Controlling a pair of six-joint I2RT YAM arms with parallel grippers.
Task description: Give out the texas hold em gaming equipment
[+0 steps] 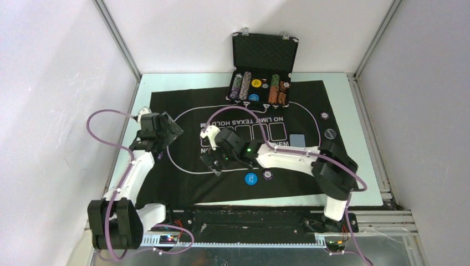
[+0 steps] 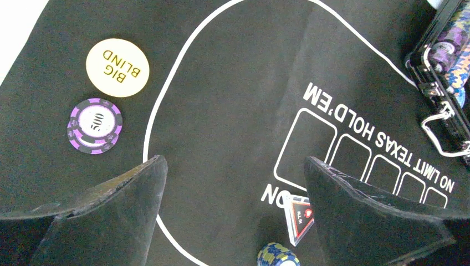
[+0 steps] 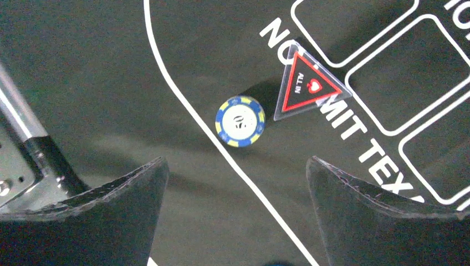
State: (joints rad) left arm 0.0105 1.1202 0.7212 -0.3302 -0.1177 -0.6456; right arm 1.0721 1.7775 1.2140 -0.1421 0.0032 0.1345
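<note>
Right wrist: chip (image 3: 240, 121) perhaps against outline (image 3: 260, 195)

The pale table (image 1: 360, 127) carries a black felt mat (image 1: 183, 183) with white lettering that covers most of it, with bare strips showing at three and nine o'clock. An open black case (image 1: 265, 52) sits across the mat's edge at twelve o'clock. On the mat, a blue round button (image 1: 250, 178) lies toward six o'clock and a blue card (image 1: 297, 141) toward three.
</note>
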